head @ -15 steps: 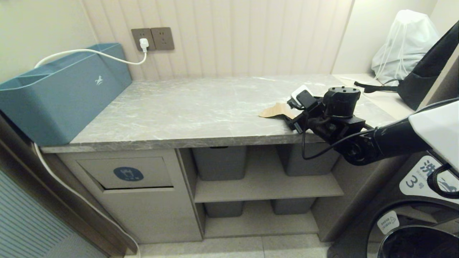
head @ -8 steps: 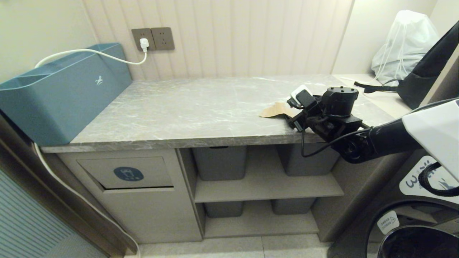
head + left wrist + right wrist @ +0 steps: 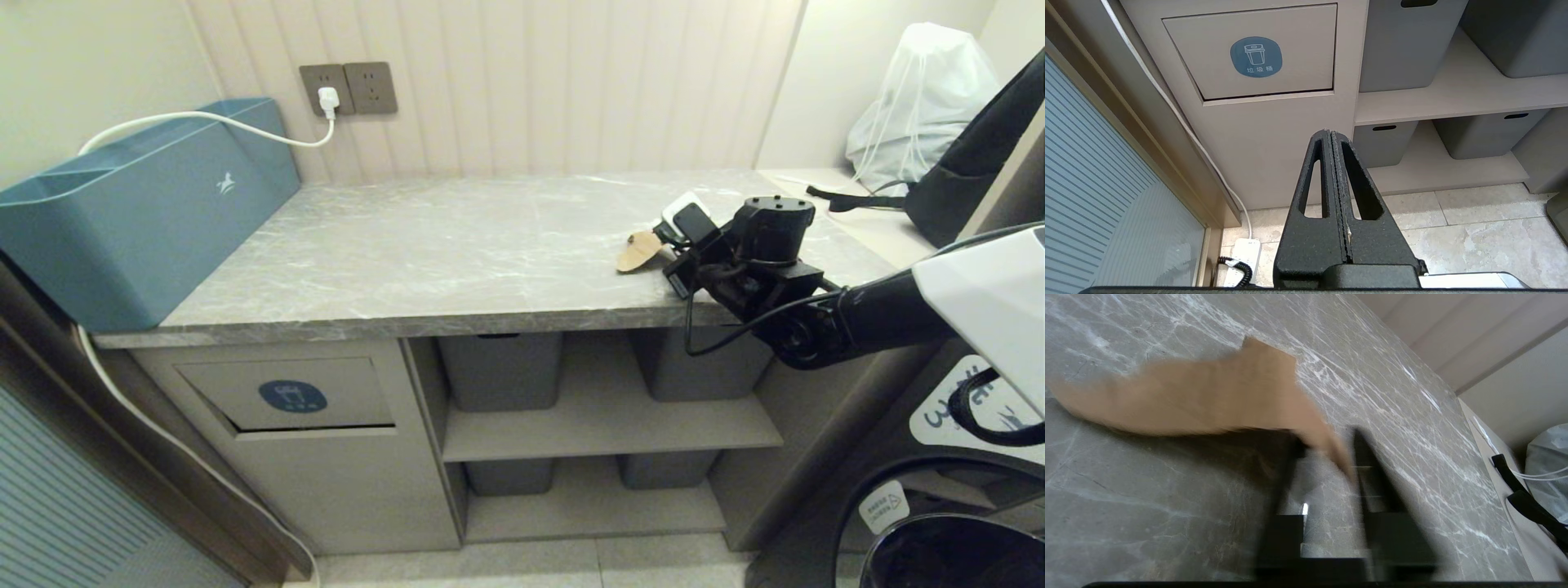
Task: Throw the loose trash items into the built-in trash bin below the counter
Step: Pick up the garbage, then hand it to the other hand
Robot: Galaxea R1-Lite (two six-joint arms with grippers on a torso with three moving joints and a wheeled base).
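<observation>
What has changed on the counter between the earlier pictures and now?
The tan cardboard scrap, earlier lying flat and spread toward the left, now looks smaller and tipped up at the right gripper, which appears to be closing on its edge. The counter, trash bin flap, teal box and the shut left gripper are unchanged.

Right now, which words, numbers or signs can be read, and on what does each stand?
"垃圾桶" under a white bin icon: blue sticker on the trash bin flap.
"3" with partly hidden characters: white label on the machine at the right.
Small rearing-horse logo, no words: teal box.
Warning sticker: too small to read.
</observation>
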